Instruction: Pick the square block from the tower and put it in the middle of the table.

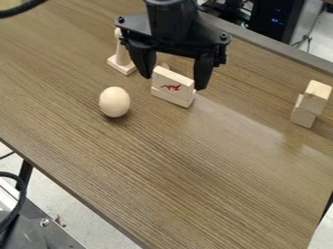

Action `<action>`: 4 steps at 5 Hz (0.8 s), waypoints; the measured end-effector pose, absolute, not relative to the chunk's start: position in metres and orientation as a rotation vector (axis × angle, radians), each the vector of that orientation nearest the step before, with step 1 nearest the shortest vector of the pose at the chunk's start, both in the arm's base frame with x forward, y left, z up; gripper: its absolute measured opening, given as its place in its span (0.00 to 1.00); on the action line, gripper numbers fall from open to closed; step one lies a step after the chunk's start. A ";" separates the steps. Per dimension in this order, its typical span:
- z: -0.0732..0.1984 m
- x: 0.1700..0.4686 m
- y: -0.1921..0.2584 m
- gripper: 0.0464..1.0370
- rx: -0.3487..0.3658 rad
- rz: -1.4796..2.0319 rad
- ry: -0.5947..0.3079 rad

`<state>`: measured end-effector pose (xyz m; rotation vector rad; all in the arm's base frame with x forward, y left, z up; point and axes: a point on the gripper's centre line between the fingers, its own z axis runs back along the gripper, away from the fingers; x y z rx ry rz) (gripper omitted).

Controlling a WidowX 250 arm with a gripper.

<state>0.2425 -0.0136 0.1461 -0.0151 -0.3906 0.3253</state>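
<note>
The black gripper (174,81) hangs at the upper middle, open, with one finger at each end of a pale block with a red mark (172,83). This flat, oblong block stands upright on a long, low pale block (170,97), and together they form a small tower. Whether the fingers touch the marked block's ends I cannot tell. A second stack stands at the right, with a pale block (317,91) on top of another block (304,116), set slightly askew.
A pale round ball (114,102) is on the wooden table (195,170), left of the tower. Behind it stands a thin pale post on a square base (121,64), close to the gripper's left side. The table's front edge runs diagonally across the lower left.
</note>
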 end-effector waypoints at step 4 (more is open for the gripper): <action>0.130 0.267 -0.050 0.96 0.037 0.046 -0.311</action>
